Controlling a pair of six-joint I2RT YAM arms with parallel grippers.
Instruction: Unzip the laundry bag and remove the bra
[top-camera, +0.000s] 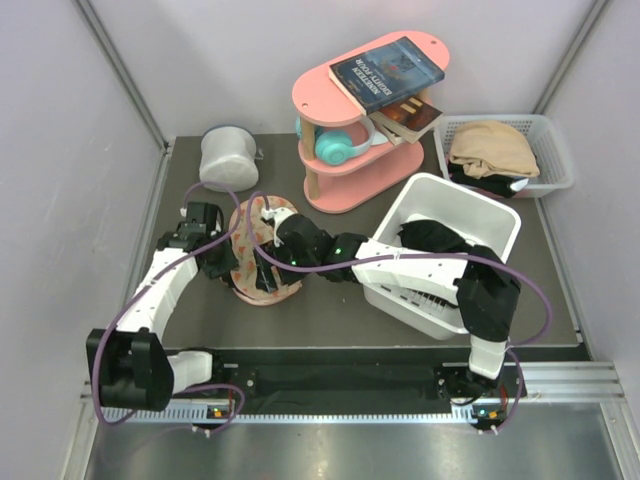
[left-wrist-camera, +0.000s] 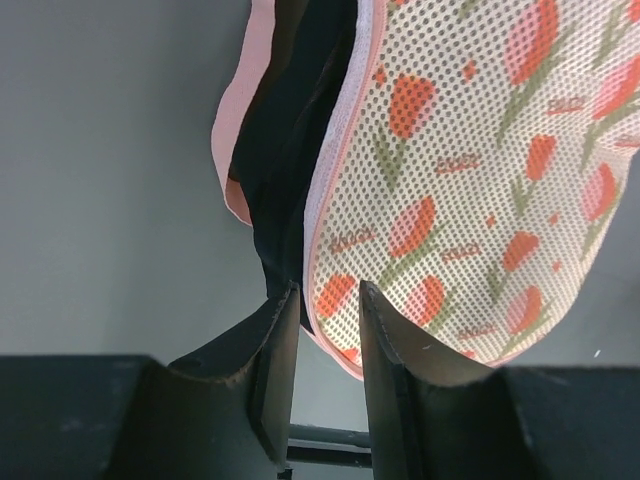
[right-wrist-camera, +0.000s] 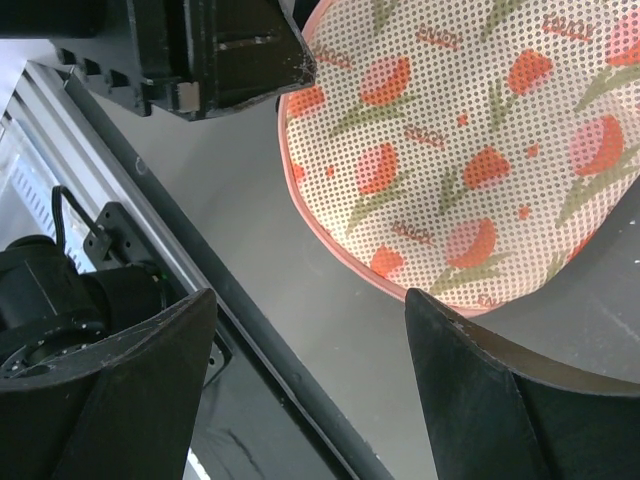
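Observation:
The laundry bag (top-camera: 262, 256) lies flat on the dark table, left of centre. It is pink-rimmed mesh printed with red tulips (left-wrist-camera: 470, 190). Its side seam gapes open, and black fabric, the bra (left-wrist-camera: 280, 150), shows in the gap. My left gripper (left-wrist-camera: 328, 290) sits at the bag's left edge (top-camera: 224, 264). Its jaws stand a narrow gap apart, the pink rim lies just past the tips, and nothing is clamped. My right gripper (right-wrist-camera: 308, 300) hangs wide open over the bag's near end (top-camera: 272, 238), one fingertip (right-wrist-camera: 440, 320) above the rim (right-wrist-camera: 330, 250), and it holds nothing.
A white-grey cylindrical container (top-camera: 228, 155) stands at the back left. A pink shelf (top-camera: 365, 120) with books and teal headphones stands behind the bag. A white bin (top-camera: 495, 222) of black clothes and a slotted basket (top-camera: 548, 135) stand to the right. A metal rail (right-wrist-camera: 130, 170) runs along the near edge.

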